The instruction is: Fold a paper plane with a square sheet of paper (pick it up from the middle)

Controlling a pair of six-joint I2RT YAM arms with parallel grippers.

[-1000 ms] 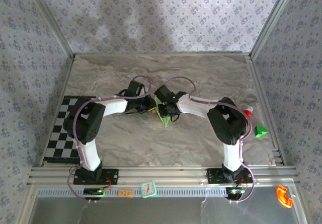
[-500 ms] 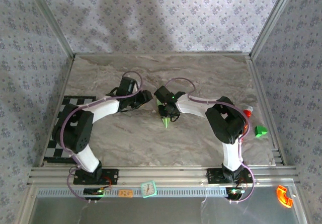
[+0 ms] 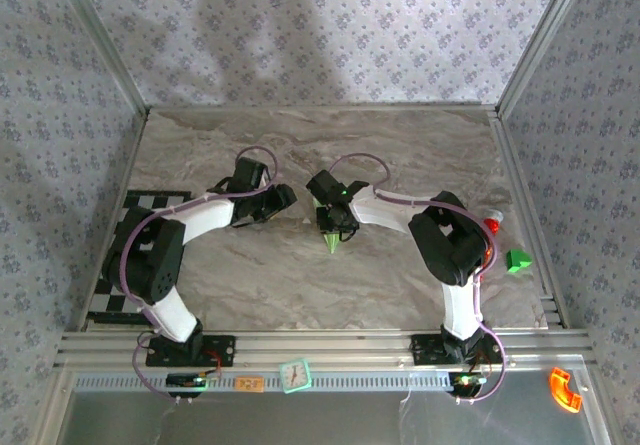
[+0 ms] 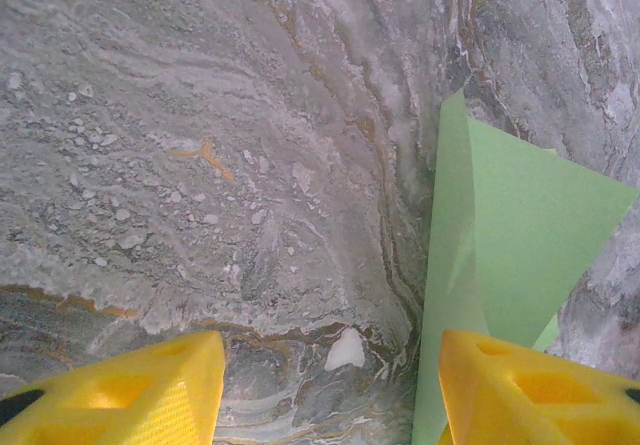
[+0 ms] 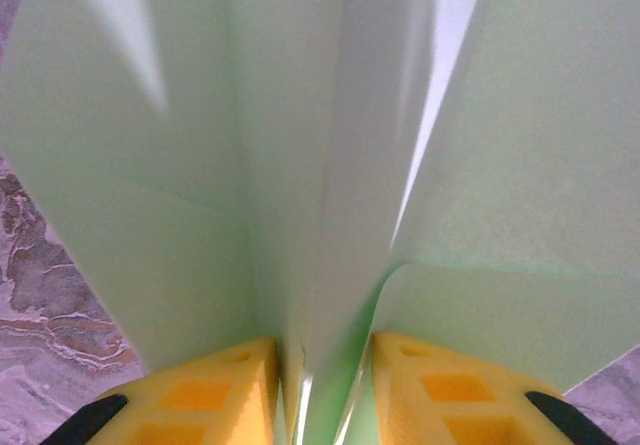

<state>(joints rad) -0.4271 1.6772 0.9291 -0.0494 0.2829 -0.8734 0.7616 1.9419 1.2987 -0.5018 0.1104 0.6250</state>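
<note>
Seen from above, the right gripper (image 3: 333,227) covers most of the paper plane (image 3: 331,243), so just a pale green tip shows mid-table (image 3: 400,150). Its wrist view shows its fingers (image 5: 205,395) part open on either side of the plane's upright folds (image 5: 330,165). The left gripper (image 3: 284,196), near the plane, has its fingers (image 4: 130,395) released and empty, with the paper's edge (image 4: 510,235) beside one of them. A bright green block (image 3: 517,260) lies well apart, near the table's right edge.
</note>
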